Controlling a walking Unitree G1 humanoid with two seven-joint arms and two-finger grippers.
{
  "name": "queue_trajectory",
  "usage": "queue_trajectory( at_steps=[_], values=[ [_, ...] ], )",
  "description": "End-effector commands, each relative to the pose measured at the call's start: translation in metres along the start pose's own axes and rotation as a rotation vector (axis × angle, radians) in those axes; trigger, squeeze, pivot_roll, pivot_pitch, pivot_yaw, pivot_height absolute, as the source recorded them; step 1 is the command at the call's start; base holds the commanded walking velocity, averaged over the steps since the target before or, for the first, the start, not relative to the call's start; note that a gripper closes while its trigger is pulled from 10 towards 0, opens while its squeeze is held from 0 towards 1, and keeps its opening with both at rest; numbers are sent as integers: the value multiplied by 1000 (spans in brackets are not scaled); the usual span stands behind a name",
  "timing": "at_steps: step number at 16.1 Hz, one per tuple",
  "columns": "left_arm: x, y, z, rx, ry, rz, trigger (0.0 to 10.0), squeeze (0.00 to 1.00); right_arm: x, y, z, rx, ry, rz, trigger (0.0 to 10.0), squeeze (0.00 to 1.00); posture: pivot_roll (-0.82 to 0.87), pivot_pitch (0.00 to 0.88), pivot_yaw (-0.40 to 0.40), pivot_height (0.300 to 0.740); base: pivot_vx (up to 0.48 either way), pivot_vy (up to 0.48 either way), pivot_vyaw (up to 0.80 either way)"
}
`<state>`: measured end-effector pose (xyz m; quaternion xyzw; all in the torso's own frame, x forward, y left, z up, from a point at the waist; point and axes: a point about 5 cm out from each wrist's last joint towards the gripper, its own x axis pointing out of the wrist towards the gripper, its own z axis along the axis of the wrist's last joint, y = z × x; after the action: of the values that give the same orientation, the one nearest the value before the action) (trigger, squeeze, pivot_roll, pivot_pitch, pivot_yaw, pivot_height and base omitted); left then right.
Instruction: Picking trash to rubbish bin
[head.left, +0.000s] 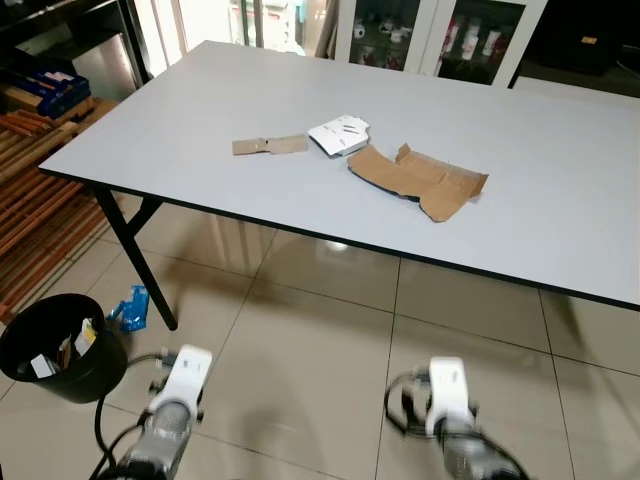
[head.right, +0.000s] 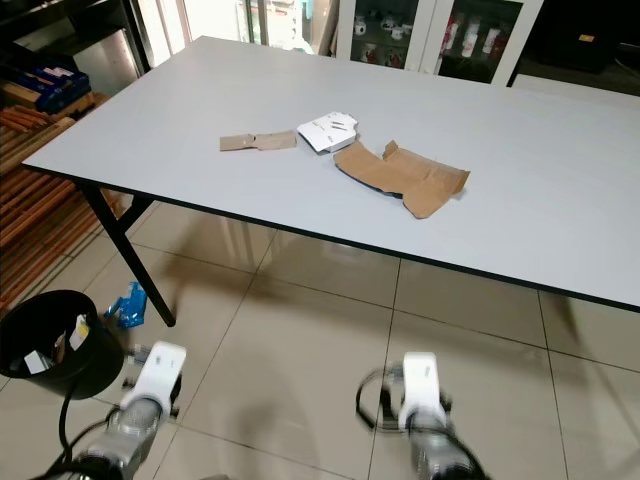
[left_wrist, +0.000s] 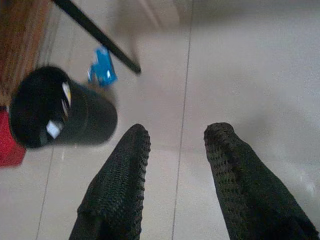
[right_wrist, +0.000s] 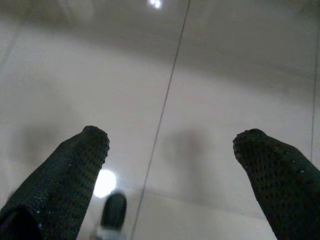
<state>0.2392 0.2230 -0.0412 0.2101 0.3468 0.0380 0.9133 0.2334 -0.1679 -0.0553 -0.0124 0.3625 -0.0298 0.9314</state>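
Cardboard scraps (head.left: 418, 180) on table (head.left: 560, 200) — well apart from both spread claws; bin (head.left: 60, 345) near left claw (left_wrist: 175, 137).

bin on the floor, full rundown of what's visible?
The bin is a round black bucket, plastic by the look of it, standing upright and open-topped on the tiled floor, to the robot's left beside the table leg. Inside lie a few scraps of white and yellowish paper; it is far from full. A blue wrapper lies on the floor next to it, between bin and table leg; contact cannot be judged. The left claw hangs open near it, not touching.
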Motion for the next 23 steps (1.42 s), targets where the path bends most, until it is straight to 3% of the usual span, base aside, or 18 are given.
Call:
queue_trajectory(
  at_steps=[1, 5, 7, 9, 12, 14, 17, 19, 21, 22, 23],
  values=[
    [1, -2, 9, -18, -32, -6, 10000, 1000, 2, -5, 10, 31, -40, -22, 10000, 0, -14, 45, -64, 740, 0, 0, 0],
    [2, -1, 43, -39, -222, 0, 10000, 1000, 5, -10, 35, 46, -138, -35, 10000, 0, -15, 25, -75, 740, 0, 0, 0],
    [-2, 3, 78, -37, -362, 28, 10000, 1000, 5, -14, 53, 41, -216, -50, 10000, 0, -19, 16, -78, 740, 0, 0, 0],
    [-15, 7, 116, -47, -536, 38, 10000, 1000, 0, -19, 92, 44, -406, -57, 10000, 0, -22, 1, -82, 740, 0, 0, 0],
    [-26, 13, 136, -73, -621, 56, 10000, 1000, -8, -19, 119, 33, -538, -73, 10000, 0, -21, 0, -84, 740, 0, 0, 0],
    [-47, 25, 172, -117, -760, 96, 10000, 1000, -36, -6, 172, 40, -789, -50, 10000, 0, -20, 0, -87, 740, 0, 0, 0],
    [-65, 30, 201, -163, -872, 116, 10000, 1000, -62, 13, 209, 53, -959, -2, 10000, 0, -24, 0, -84, 740, 0, 0, 0],
    [-74, 32, 215, -183, -928, 102, 10000, 1000, -71, 23, 220, 66, -1010, 28, 10000, 0, -20, 0, -85, 740, 0, 0, 0],
    [-77, 27, 219, -185, -925, 81, 10000, 1000, -71, 31, 218, 80, -989, 53, 10000, 0, -12, 0, -87, 740, 0, 0, 0],
    [-74, 20, 215, -170, -900, 66, 10000, 0, -70, 33, 214, 96, -960, 51, 10000, 0, -8, 0, -89, 740, 0, 0, 0],
    [-74, 17, 213, -175, -894, 55, 10000, 0, -70, 34, 213, 119, -949, 58, 10000, 0, -7, 0, -89, 740, 0, 0, 0]
  ],
)
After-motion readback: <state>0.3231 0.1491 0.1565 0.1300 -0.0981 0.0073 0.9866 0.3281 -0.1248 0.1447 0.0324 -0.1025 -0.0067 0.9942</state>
